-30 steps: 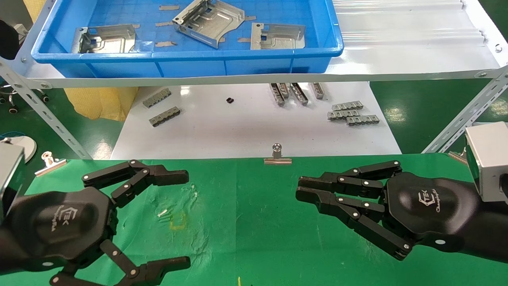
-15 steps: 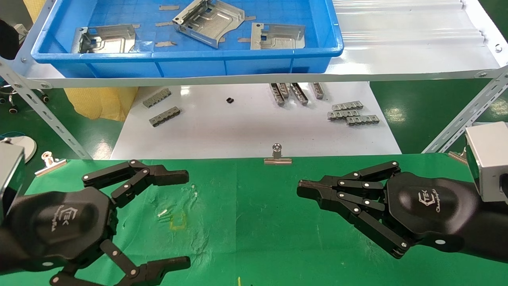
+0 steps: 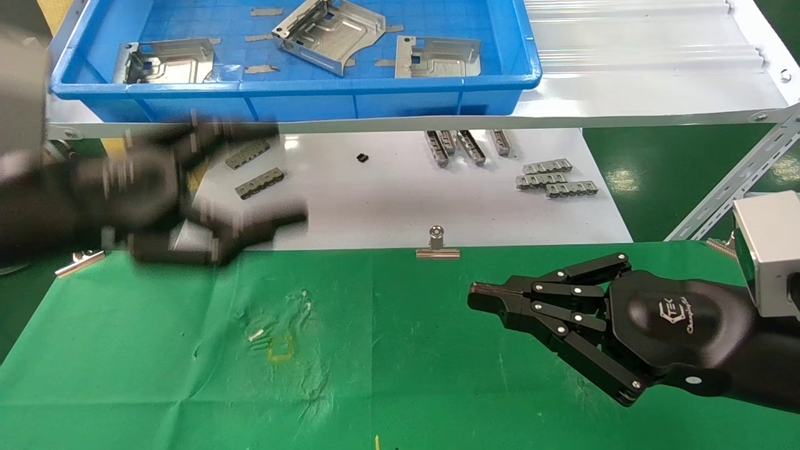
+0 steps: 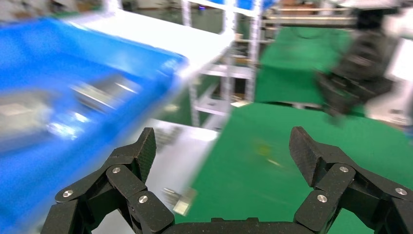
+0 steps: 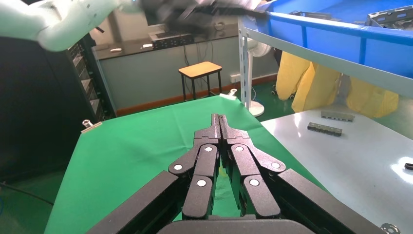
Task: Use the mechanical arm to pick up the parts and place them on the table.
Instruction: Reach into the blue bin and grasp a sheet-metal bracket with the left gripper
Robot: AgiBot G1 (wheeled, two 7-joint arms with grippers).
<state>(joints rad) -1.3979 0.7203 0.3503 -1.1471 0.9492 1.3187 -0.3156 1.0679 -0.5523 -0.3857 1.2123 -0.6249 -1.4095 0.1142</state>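
While the left hand (image 3: pixel 187 187) shows as a motion-blurred shape at about ten o'clock in the head view, between the green desk (image 3: pixel 387 362) and the blue tray (image 3: pixel 294 94), its fingers look spread and hold nothing. Three parts lie in the tray at twelve o'clock: one at the left (image 3: pixel 165 60), one tilted in the middle (image 3: pixel 328 34), one at the right (image 3: pixel 437 57). None is on the desk yet. The right hand (image 3: pixel 494 300) rests over the desk at four o'clock, fingers clenched together on nothing, idle. Grey strips (image 3: pixel 253 169) and a clip (image 3: pixel 437 245) lie on the white board (image 3: pixel 375 200) beyond the desk edge.

From the left wrist, the fingers (image 4: pixel 139 153) stand wide apart and released, with the tray (image 4: pixel 73 107) blurred ahead and a part (image 4: pixel 97 92) smeared inside it.

From the right wrist, the fingers (image 5: pixel 221 146) are pressed shut, pointing across the desk (image 5: pixel 146 146), with the tray (image 5: pixel 341 34) high beyond.

As a judgement, the parts are thin stamped steel: stiff, light, smooth and likely slippery lying flat. A raised flange or the lifted edge of the tilted middle plate offers the best hold; pinching across a bent flange should stop it from sliding out.
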